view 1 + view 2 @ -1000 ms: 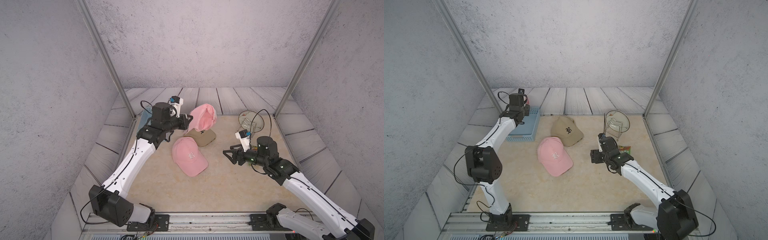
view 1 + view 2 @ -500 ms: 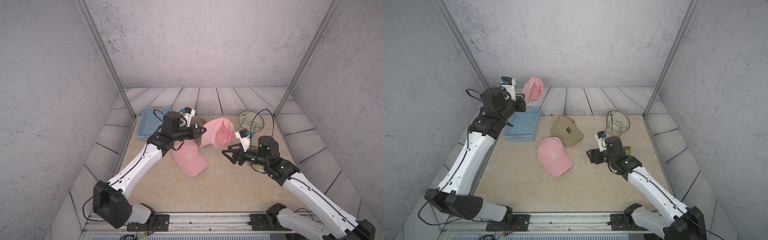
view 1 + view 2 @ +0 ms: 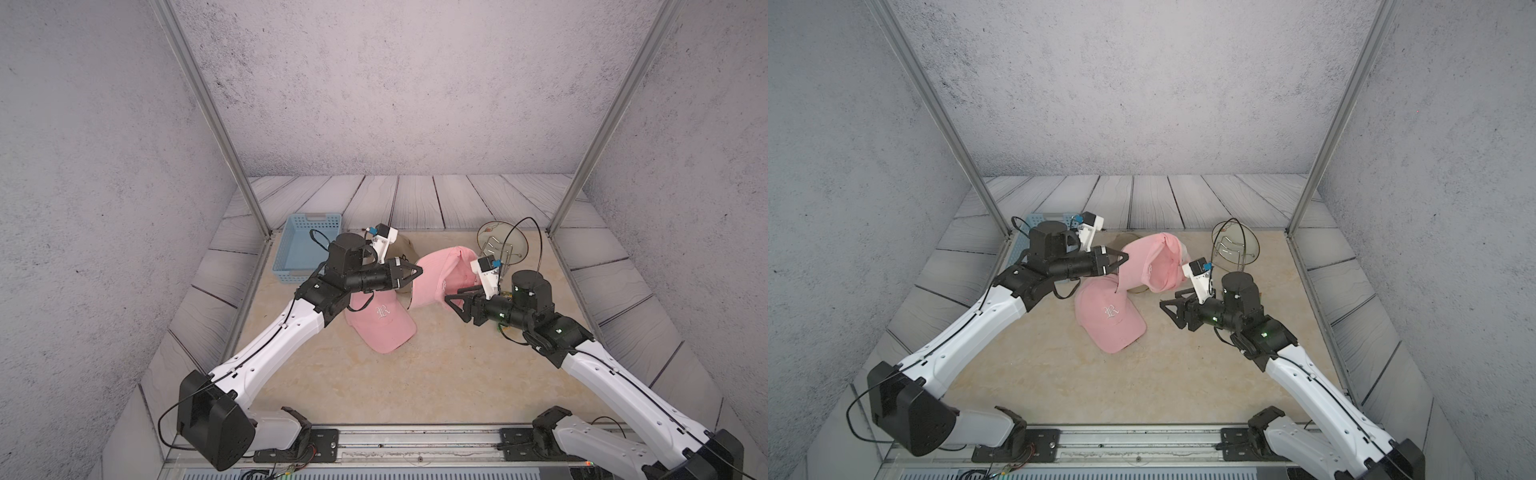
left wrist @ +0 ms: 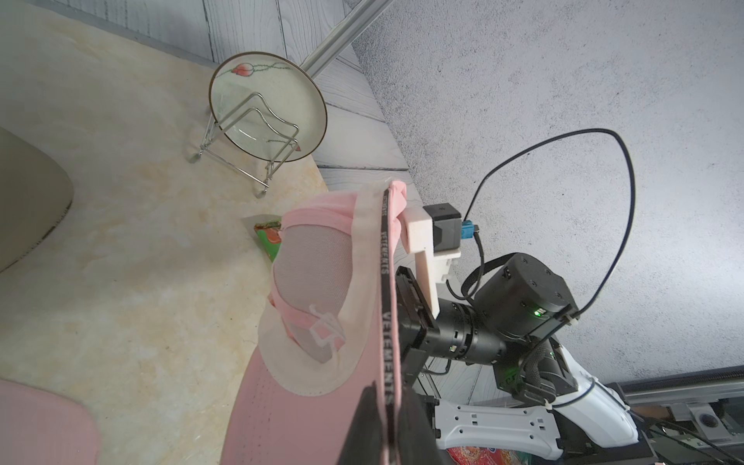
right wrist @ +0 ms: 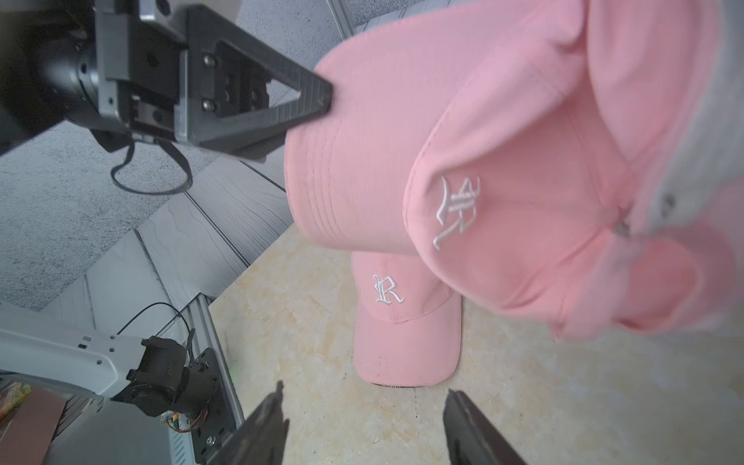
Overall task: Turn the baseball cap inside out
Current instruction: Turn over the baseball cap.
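Baseball cap (image 3: 438, 276), pink, hangs above the desk (image 3: 415, 374) at centre frame in both top views. The left claw (image 3: 417, 272), entering from the left of the frame, is closed on the edge of the brim; the right wrist view shows its tips pinching that edge. In the left wrist view the cap's pale inner lining and lettered sweatband face the camera. The right claw (image 3: 453, 307), just below and right of the cap, is open, with nothing between its jaws. A second pink cap (image 3: 382, 328) lies crown-up on the desk, below centre. A tan cap (image 3: 405, 251) is partly hidden behind the left arm. A blue basket (image 3: 307, 245) sits at centre left. A plate (image 3: 490, 239) stands on edge at centre right.
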`<move>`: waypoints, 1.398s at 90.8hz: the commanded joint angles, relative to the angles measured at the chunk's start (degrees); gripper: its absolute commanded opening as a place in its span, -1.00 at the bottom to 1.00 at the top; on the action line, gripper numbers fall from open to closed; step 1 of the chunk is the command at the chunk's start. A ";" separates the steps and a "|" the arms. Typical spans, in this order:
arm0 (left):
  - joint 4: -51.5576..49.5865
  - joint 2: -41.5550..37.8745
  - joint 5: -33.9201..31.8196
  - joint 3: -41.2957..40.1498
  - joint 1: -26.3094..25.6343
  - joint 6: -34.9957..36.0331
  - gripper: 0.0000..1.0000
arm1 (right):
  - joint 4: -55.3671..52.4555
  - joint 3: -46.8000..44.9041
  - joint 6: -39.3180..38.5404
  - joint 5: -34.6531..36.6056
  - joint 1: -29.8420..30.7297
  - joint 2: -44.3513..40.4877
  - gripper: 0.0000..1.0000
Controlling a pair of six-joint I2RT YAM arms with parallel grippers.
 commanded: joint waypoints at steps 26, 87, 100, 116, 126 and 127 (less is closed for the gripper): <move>11.24 -6.93 6.71 -7.53 -3.88 -12.41 -1.00 | -0.29 0.05 3.35 17.31 -0.09 5.74 0.11; 16.12 -8.10 13.43 -9.83 -4.85 -16.39 -1.00 | 5.95 -0.99 3.98 21.90 -0.17 10.53 0.40; 18.32 -7.79 14.64 -10.26 -4.94 -18.04 -1.00 | 8.25 -1.93 5.13 20.37 -0.16 10.98 0.46; 24.90 -6.36 18.10 -11.04 -5.00 -21.93 -1.00 | 12.55 -2.30 5.75 12.69 -0.20 12.78 0.43; 24.80 -6.42 17.94 -11.05 -5.03 -21.60 -1.00 | 14.19 -2.07 6.01 8.39 -0.17 13.74 0.24; 24.50 -6.50 17.88 -11.10 -5.03 -21.44 -1.00 | 14.16 -2.05 6.00 8.28 -0.16 13.77 0.20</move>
